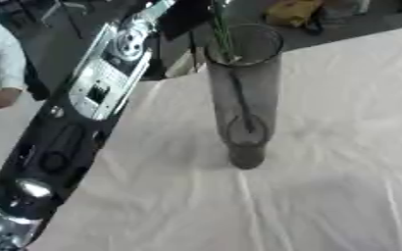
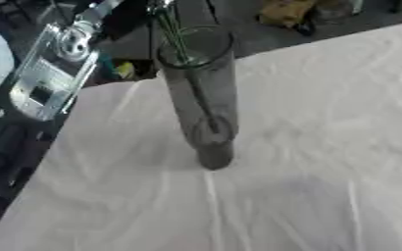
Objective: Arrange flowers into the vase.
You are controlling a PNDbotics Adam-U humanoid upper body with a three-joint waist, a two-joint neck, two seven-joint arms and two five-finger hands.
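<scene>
White cloth, creased and rumpled, covers the bench that fills most of what we see, and beyond its far edge lies a dark floor with a yellowish bundle near the top. On that cloth, near the middle of the view and close to the far edge, stands the vase: a tall, narrow cylinder of clear glass, upright on its base, though from our high vantage it appears to lean toward the top of the view. Inside it we see a thin stem, green where it passes the rim and dark lower down, running down the inside of the glass toward the bottom; its upper end leaves the top of the view, so we cannot see any bloom. A faint shadow of the vase spreads on the cloth around its foot. To the left of the vase, our left arm crosses the view on a long diagonal from the lower left corner up toward the top, with a black lower section and a silver, plate-like section nearer the vase's mouth. Its far end reaches the region just above and beside the rim, but the left hand itself is lost among dark shapes there, and we cannot tell whether its fingers are spread, pressed together or pinching the stem. Our right hand shows nowhere in either view.
</scene>
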